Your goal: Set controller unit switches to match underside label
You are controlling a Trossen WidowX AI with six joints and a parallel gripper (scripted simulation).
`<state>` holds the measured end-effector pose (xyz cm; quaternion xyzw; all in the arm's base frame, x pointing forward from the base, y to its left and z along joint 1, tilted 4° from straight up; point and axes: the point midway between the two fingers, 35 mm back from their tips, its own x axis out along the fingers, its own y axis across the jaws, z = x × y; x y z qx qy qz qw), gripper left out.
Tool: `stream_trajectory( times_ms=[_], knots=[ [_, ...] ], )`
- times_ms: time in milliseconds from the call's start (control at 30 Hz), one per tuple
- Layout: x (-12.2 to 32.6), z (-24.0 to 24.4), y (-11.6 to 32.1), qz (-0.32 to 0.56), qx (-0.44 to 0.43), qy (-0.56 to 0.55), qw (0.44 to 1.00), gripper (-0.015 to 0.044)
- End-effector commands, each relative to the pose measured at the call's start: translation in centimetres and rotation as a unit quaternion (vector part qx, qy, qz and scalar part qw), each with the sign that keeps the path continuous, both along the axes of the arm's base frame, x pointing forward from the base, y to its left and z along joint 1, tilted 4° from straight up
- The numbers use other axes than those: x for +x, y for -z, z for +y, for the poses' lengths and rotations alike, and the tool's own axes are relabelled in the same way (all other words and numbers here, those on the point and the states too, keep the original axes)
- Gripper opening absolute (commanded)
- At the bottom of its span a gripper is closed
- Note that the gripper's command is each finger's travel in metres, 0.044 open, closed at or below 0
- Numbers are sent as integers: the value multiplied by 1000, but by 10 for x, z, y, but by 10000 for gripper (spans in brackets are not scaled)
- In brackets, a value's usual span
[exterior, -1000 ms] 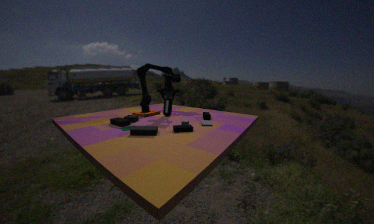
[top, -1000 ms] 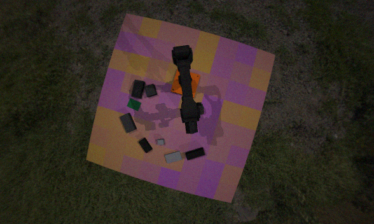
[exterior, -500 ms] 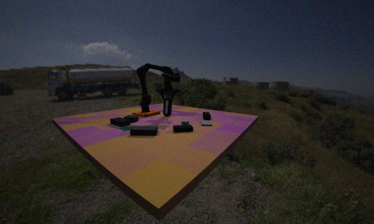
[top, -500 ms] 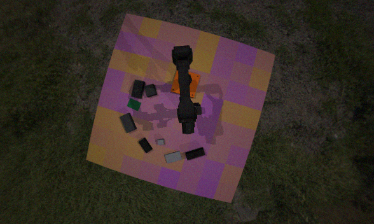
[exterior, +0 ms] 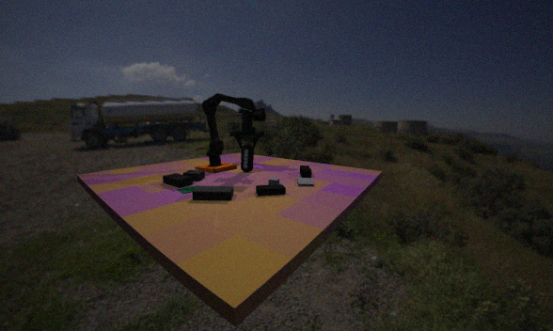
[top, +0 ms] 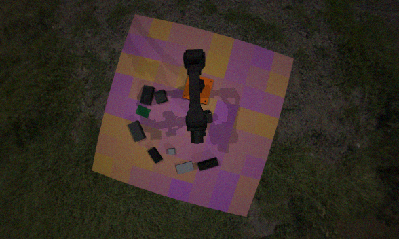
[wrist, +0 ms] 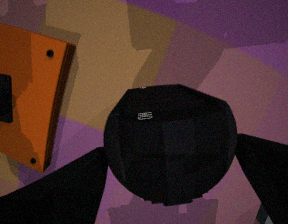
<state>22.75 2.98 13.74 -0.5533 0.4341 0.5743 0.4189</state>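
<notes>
The dark controller unit [exterior: 247, 162] [wrist: 170, 145] is held upright off the bench between the two fingers. It has a rounded outline. White marks run down the face toward the exterior camera, too small to read; a small white patch also shows near its upper edge in the wrist view. My gripper [exterior: 247, 147] [wrist: 171, 149] points down and is shut on the unit's sides with widely spread fingers. In the top view the arm hides the hold. The rocker switches and their settings cannot be made out.
An orange base plate [top: 208, 89] [exterior: 225, 166] [wrist: 37, 95] carries the arm. Around the front and side lie dark boxes [top: 147, 95] [top: 136, 131] [top: 155, 155] [top: 208, 163], a green board [top: 143, 111], a pale flat block [top: 184, 167] and a small grey block [top: 171, 151].
</notes>
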Motion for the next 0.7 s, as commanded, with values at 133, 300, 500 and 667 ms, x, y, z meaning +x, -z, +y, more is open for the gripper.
stream_trajectory(
  times_ms=[133, 300, 500, 667],
  knots=[
    [3, -9, 2, 3, -7, -1, 1000, 338],
    [4, -13, 3, 3, -7, -1, 1000, 338],
    [5, -18, 3, 2, -7, -1, 1000, 338],
    [6, -21, 4, 2, -8, -1, 1000, 338]
  ],
)
